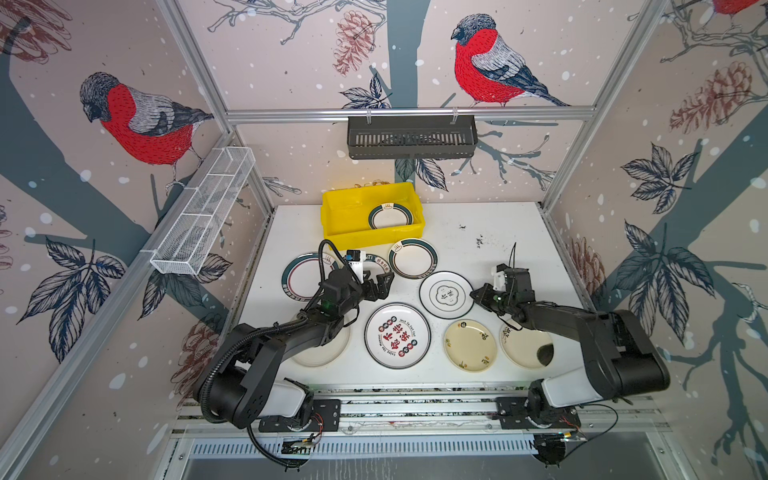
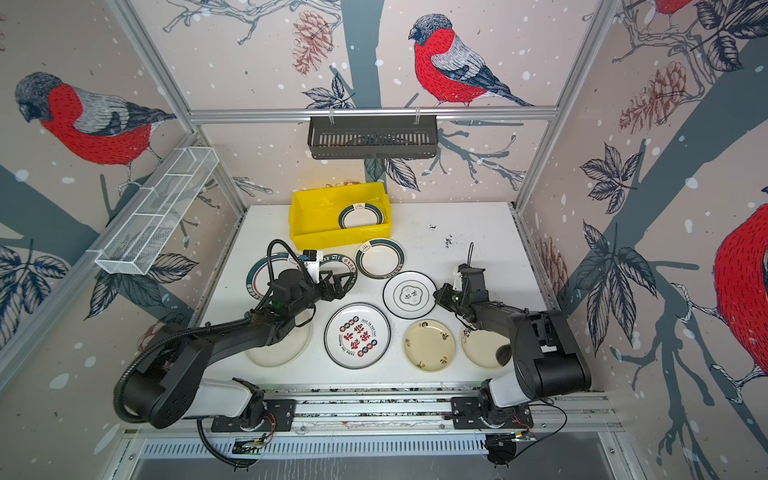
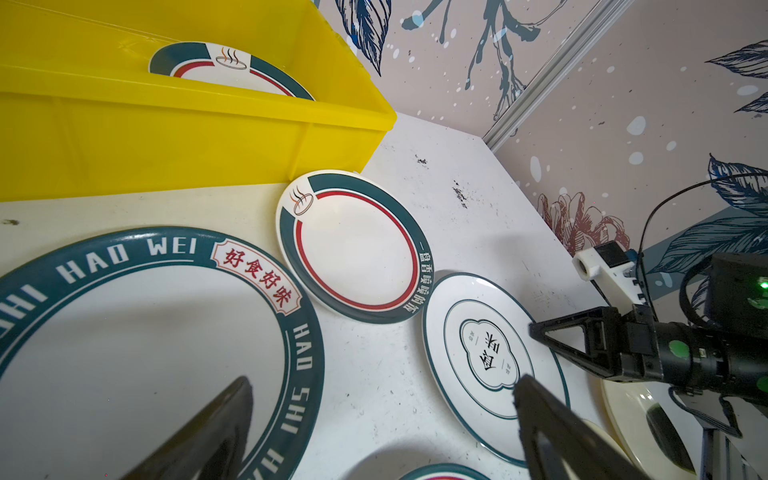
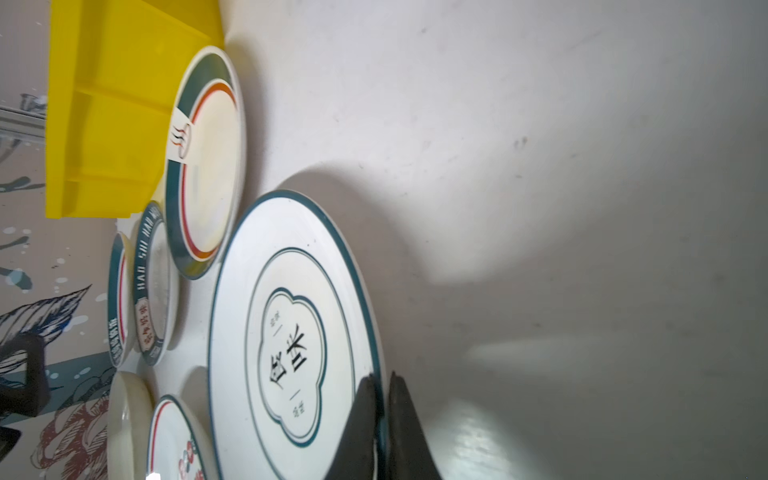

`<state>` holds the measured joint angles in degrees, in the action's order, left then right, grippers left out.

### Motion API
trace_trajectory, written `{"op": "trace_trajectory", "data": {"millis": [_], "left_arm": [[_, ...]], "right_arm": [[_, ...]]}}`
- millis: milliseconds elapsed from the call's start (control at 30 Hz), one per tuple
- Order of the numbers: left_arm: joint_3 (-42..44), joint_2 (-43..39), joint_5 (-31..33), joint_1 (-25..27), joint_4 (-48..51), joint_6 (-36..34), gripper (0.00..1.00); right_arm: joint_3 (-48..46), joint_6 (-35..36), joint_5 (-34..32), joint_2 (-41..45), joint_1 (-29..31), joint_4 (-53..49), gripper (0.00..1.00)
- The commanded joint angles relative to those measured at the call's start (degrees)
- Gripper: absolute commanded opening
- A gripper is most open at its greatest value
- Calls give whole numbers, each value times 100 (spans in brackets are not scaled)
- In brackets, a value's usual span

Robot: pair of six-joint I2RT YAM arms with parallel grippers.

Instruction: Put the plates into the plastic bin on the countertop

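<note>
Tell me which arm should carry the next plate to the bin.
Right. The right claw is shut on the rim of the cloud-emblem plate, ready to lift toward the plastic bin. The left claw hangs open by the HAO WEI plate, holding nothing.

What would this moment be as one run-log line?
right jaws: shut on emblem plate rim | left jaws: open near lettered plate | bin: striped plate inside
</note>
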<state>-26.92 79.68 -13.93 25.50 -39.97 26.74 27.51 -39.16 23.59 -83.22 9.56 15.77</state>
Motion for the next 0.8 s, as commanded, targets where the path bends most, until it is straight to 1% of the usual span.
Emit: {"op": "trace_trajectory", "data": {"millis": [0, 367, 567, 667, 767], "left_arm": [[-7, -40, -61, 8, -252, 4, 97], [-15, 21, -70, 17, -270, 12, 97], [-50, 39, 70, 26, -126, -60, 97], [-83, 47, 110, 48, -68, -64, 97], [-110, 64, 143, 83, -46, -56, 97]], "right_arm": [[-85, -70, -430, 289, -16, -139, 8], [-125, -110, -864, 1116, -151, -502, 3], [-207, -217, -802, 1504, -286, -493, 1], [-405, -305, -661, 1822, -323, -278, 0], [-559, -429, -654, 2170, -391, -221, 0]]}}
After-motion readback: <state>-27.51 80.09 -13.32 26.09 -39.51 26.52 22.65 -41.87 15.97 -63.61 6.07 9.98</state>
